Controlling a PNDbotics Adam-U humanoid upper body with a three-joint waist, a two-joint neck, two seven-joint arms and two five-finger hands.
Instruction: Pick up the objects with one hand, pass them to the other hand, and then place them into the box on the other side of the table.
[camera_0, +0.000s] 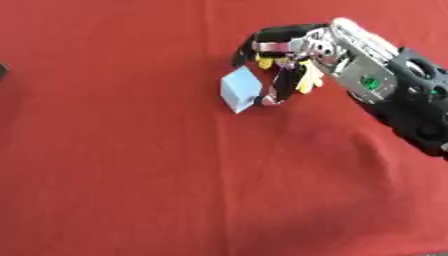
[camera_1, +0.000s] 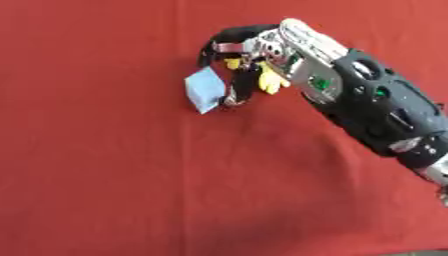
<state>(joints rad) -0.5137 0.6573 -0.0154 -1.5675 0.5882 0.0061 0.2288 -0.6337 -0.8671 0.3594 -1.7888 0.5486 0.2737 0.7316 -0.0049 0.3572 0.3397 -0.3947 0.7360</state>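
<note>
Left eye view: red cloth covers the whole table surface. Right hand reaches in from the right edge, black forearm with silver joints, a green spot on the wrist housing. Fingers curled downward, thumb arched over the top. Pale blue block sits against the fingertips on the hand's left side, tilted on a corner. Fingers and thumb are open beside it; whether it is clear of the cloth, cannot tell. Small dark shape at the far left edge, too little showing to identify.

Right eye view: same right hand, more of the forearm visible toward the lower right. Block by the fingertips, upper middle of the cloth. Yellow bits show between the fingers. Left hand appears in neither view.
</note>
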